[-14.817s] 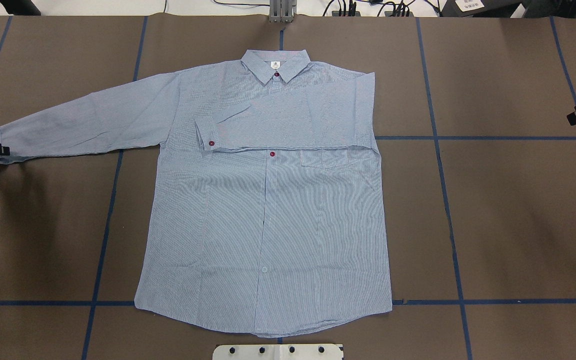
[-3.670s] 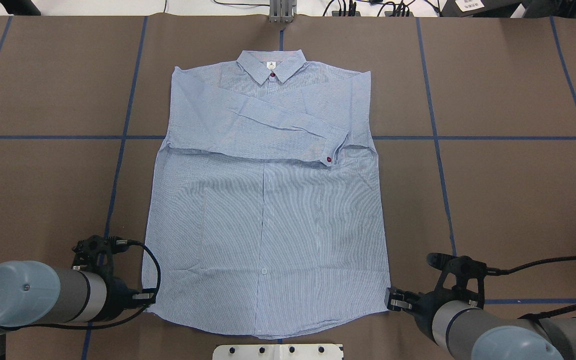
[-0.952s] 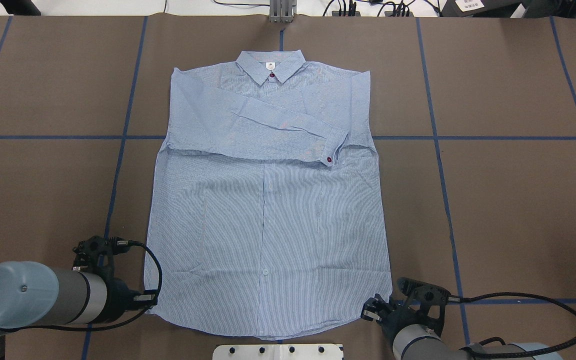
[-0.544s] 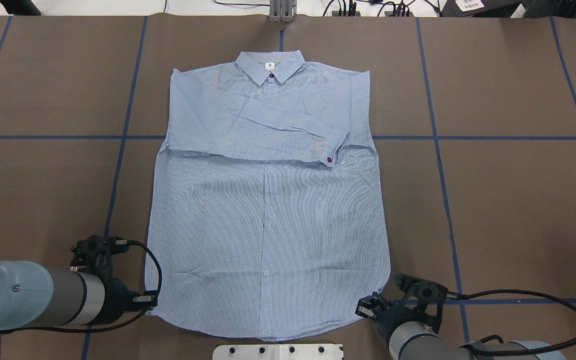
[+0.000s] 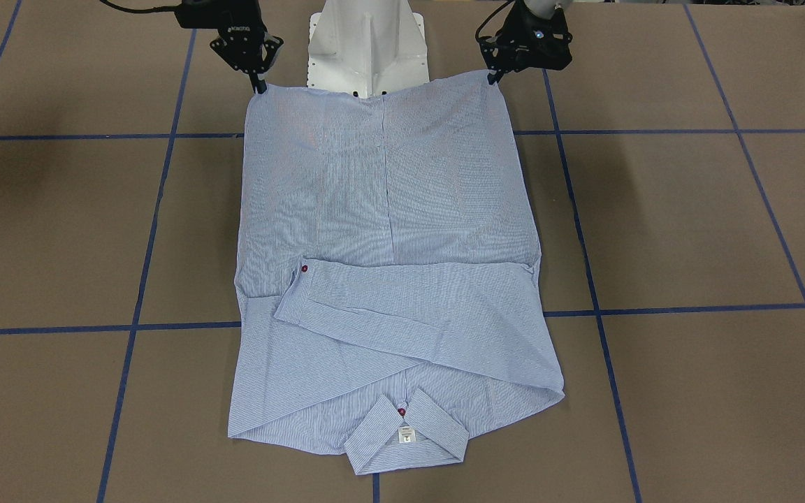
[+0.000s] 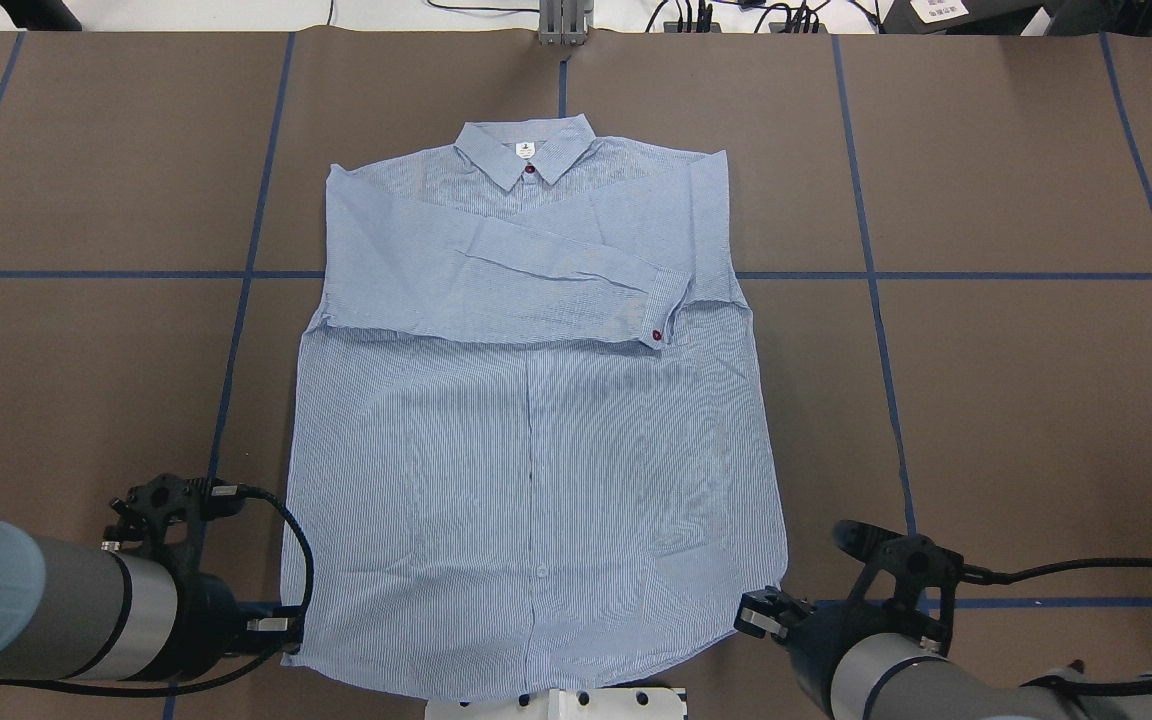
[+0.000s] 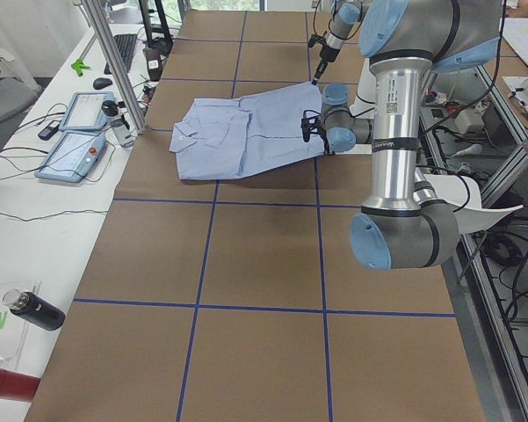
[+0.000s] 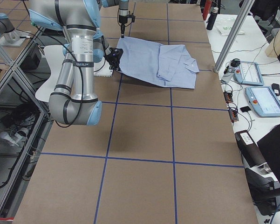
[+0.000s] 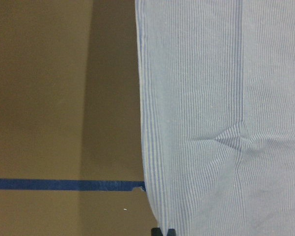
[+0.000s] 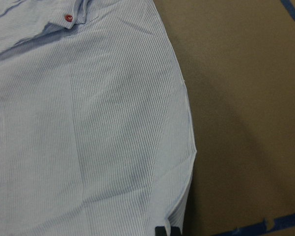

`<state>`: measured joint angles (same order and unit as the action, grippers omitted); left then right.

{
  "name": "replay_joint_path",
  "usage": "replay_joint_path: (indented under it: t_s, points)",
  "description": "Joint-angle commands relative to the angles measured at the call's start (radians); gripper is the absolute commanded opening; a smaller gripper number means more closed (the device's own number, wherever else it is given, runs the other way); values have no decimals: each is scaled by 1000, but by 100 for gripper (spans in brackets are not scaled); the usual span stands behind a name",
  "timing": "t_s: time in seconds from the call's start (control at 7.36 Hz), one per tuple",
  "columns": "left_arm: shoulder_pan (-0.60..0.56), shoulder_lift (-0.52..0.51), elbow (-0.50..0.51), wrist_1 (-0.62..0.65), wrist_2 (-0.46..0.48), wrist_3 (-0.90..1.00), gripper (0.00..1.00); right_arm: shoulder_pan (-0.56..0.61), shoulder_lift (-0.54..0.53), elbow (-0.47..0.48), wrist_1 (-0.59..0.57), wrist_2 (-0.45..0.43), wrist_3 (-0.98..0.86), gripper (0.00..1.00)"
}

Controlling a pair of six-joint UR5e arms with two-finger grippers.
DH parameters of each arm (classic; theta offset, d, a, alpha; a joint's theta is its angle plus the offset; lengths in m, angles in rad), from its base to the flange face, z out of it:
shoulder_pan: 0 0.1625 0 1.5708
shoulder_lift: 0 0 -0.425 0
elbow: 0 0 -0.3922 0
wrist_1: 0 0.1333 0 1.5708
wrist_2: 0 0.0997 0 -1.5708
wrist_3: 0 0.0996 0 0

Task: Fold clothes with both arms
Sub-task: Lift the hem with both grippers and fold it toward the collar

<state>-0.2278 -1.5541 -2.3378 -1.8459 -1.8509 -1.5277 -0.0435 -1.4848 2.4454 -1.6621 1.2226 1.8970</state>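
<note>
The light blue striped shirt lies face up on the brown table, collar at the far side and both sleeves folded across the chest. The top sleeve ends in a cuff with a dark red button. My left gripper is shut on the hem's left corner and my right gripper is shut on the hem's right corner. In the front-facing view the hem hangs raised between the left gripper and the right gripper. Each wrist view shows shirt cloth running down into closed fingertips.
The white pedestal base stands under the raised hem. Blue tape lines grid the brown table cover. A metal post stands at the far edge. Tablets and a bottle lie on the side table.
Both grippers have lifted the hem corners and drawn them toward the robot. The whole shirt has slid nearer and slightly left, and its hem now overlaps the white base.
</note>
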Motion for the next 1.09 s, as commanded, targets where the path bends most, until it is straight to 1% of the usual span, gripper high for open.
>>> replay_joint_path:
  t_s: [0.0, 0.14, 0.27, 0.41, 0.54, 0.68, 0.82, 0.95]
  points:
    - [1, -6, -209, 175, -101, 4, 0, 2, 6, 253, -210, 139, 2, 0]
    - [1, -8, -260, 216, -109, 4, 0, 37, 41, 283, -255, 197, 2, 0]
    - [-4, -14, -261, 230, -110, 4, 0, 92, 50, 281, -274, 224, -1, 0]
    - [-21, -21, -229, 243, -105, 4, 0, 121, 67, 258, -280, 225, -13, 0]
    - [-71, -46, -163, 260, -94, 14, 0, 190, 152, 174, -280, 225, -57, 0]
    - [-181, -111, -59, 261, -91, 50, 0, 273, 255, 59, -280, 225, -122, 0]
    - [-308, -183, 28, 261, -90, 126, 0, 366, 318, -32, -271, 227, -188, 0]
    - [-428, -248, 85, 263, -91, 212, 0, 467, 336, -80, -263, 271, -264, 0]
